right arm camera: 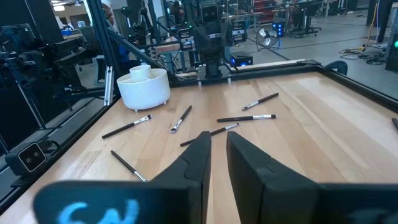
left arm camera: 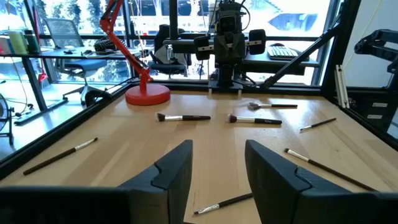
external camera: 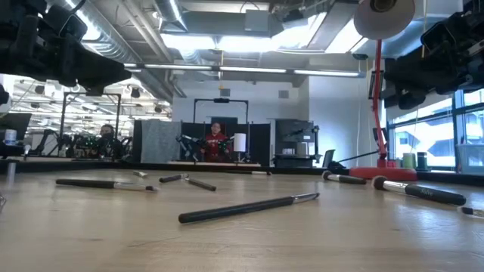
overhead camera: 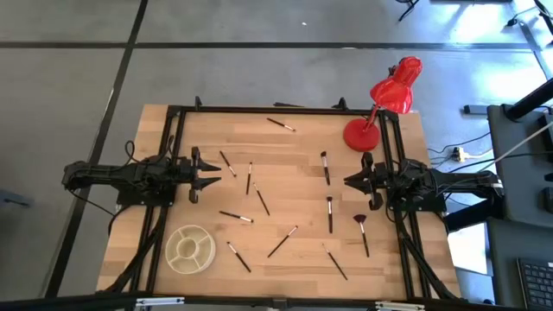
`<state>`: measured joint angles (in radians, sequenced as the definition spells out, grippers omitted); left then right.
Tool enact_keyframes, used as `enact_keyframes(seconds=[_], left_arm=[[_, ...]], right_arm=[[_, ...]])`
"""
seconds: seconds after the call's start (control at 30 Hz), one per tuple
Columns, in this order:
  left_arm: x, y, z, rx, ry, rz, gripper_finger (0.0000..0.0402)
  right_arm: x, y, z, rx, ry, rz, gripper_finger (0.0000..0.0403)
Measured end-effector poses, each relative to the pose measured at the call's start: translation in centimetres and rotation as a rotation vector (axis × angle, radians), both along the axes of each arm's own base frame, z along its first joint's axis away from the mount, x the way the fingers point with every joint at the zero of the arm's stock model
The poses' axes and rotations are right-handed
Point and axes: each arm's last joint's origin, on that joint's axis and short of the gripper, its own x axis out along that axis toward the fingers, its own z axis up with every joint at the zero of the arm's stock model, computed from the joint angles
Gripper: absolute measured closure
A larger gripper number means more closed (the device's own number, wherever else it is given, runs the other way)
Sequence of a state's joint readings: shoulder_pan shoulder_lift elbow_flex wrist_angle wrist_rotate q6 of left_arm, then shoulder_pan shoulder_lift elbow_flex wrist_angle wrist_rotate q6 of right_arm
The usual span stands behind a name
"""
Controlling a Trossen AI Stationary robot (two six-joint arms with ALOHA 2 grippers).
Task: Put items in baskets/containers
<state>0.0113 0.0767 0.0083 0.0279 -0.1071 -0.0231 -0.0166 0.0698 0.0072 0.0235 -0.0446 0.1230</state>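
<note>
A grey concrete floor [overhead camera: 259,69] crossed by dark seam lines is spreading around the light wooden table [overhead camera: 285,160]. A red desk lamp [overhead camera: 384,104] is standing at one far corner of the tabletop. In the low view, long ceiling strip lights [external camera: 227,69] are glowing under exposed pipes, and a person in a red top [external camera: 217,143] is sitting at a distant workbench. Tall windows [external camera: 423,136] are letting in daylight on one side. A grey office chair [left arm camera: 62,31] is sitting by a desk in front of the windows.
</note>
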Motion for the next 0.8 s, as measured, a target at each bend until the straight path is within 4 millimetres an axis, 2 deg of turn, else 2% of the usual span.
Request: enact_keyframes(seconds=[0.37,0.53,0.7,0.8], left_arm=[[0.0,0.0,0.0,0.0,0.0,0.0,0.0258],[-0.03,0.23,0.12,0.077,-0.001,0.073,0.0258],[-0.07,0.41,0.22,0.133,0.002,0.136,0.0258],[-0.07,0.4,0.21,0.101,-0.004,0.132,0.0258]], right_arm=[[0.0,0.0,-0.01,-0.001,0.0,-0.001,0.035],[0.0,-0.26,0.03,0.004,-0.003,-0.091,0.035],[0.0,-0.3,0.06,0.274,-0.014,-0.114,0.035],[0.04,-0.15,-0.05,0.306,0.007,-0.064,0.035]])
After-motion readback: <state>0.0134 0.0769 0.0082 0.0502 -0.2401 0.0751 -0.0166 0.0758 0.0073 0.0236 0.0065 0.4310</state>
